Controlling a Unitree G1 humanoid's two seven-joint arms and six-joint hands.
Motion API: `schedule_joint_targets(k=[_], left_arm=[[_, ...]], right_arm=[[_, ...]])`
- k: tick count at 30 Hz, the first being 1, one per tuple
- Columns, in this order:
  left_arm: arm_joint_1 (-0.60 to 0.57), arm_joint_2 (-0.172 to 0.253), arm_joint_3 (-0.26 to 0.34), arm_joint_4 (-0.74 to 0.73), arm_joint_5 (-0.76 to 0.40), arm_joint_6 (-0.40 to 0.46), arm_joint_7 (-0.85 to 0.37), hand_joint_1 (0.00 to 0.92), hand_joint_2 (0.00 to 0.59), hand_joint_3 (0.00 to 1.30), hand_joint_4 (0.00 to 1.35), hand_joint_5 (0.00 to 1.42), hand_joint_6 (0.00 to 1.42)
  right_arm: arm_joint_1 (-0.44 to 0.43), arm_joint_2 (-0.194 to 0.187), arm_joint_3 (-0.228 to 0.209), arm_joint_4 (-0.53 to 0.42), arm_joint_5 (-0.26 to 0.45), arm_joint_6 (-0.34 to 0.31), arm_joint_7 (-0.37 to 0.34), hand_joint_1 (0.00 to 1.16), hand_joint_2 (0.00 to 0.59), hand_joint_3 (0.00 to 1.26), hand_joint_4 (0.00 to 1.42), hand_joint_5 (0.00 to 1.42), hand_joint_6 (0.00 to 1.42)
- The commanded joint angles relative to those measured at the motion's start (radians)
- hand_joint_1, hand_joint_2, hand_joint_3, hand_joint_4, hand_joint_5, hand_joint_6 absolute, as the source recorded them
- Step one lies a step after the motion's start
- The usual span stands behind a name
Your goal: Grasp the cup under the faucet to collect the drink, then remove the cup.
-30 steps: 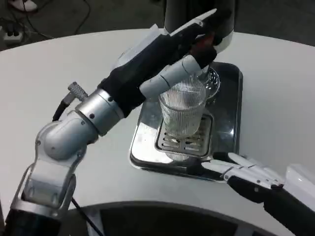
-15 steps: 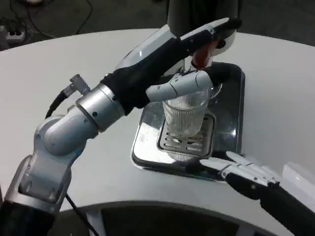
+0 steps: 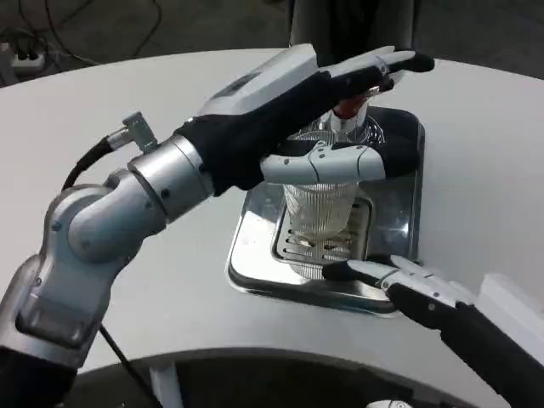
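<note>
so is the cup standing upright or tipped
Upright. The ribbed glass cup stands straight on the drip tray's grate, its sides vertical, with the left hand above it.

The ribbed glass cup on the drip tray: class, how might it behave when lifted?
The ribbed glass cup looks rigid and breakable. Its ridges probably aid grip. Being tall, it may tip on the grated drip tray if the left hand nudges it.

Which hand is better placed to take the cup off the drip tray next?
Right. The left hand is above the ribbed glass cup, by the machine's red part. The right hand lies at the drip tray's front edge, holding nothing.
</note>
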Motion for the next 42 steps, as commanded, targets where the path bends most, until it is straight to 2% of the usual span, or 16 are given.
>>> schedule_joint_targets(k=[1,5,9,12,14,22,26,34,42], left_arm=[[0.032,0.017,-0.029,-0.055,-0.015,0.020,-0.061,0.000,0.100,0.15,0.06,0.15,0.06],[0.045,0.023,-0.026,-0.072,-0.020,0.032,-0.070,0.000,0.089,0.14,0.05,0.15,0.06],[0.055,0.028,-0.026,-0.074,-0.021,0.030,-0.068,0.000,0.087,0.14,0.05,0.15,0.06],[0.063,0.032,-0.024,-0.070,-0.021,0.025,-0.061,0.000,0.084,0.14,0.05,0.15,0.06],[0.068,0.034,-0.019,-0.068,-0.024,0.023,-0.056,0.000,0.081,0.14,0.05,0.15,0.06],[0.075,0.038,-0.011,-0.058,-0.024,0.017,-0.044,0.000,0.078,0.13,0.05,0.15,0.06],[0.079,0.036,-0.011,-0.058,-0.022,0.015,-0.040,0.000,0.075,0.13,0.05,0.15,0.06],[0.087,0.036,-0.015,-0.056,-0.011,0.010,-0.025,0.000,0.073,0.13,0.06,0.15,0.06],[0.096,0.035,-0.014,-0.065,0.006,0.017,-0.004,0.000,0.067,0.15,0.08,0.16,0.06]], right_arm=[[-0.021,0.011,0.036,-0.014,-0.038,0.048,-0.002,0.59,0.395,0.18,0.18,0.09,0.02],[-0.039,0.014,0.067,-0.009,-0.079,0.087,-0.010,0.62,0.380,0.20,0.20,0.12,0.05],[-0.047,0.028,0.094,0.006,-0.116,0.093,-0.033,0.67,0.329,0.21,0.21,0.14,0.07],[-0.065,0.057,0.129,0.056,-0.133,0.107,-0.060,0.70,0.267,0.19,0.22,0.16,0.13],[-0.078,0.082,0.145,0.096,-0.129,0.113,-0.085,0.73,0.242,0.18,0.22,0.17,0.15],[-0.119,0.176,0.169,0.247,-0.085,0.090,-0.193,0.76,0.214,0.16,0.19,0.17,0.18],[-0.150,0.192,0.168,0.324,-0.050,0.074,-0.223,0.77,0.202,0.15,0.19,0.17,0.20],[-0.263,0.248,0.164,0.530,0.027,0.013,-0.314,0.77,0.188,0.13,0.19,0.17,0.22],[-0.345,0.333,0.199,0.638,0.021,-0.041,-0.435,0.82,0.163,0.12,0.17,0.16,0.25]])
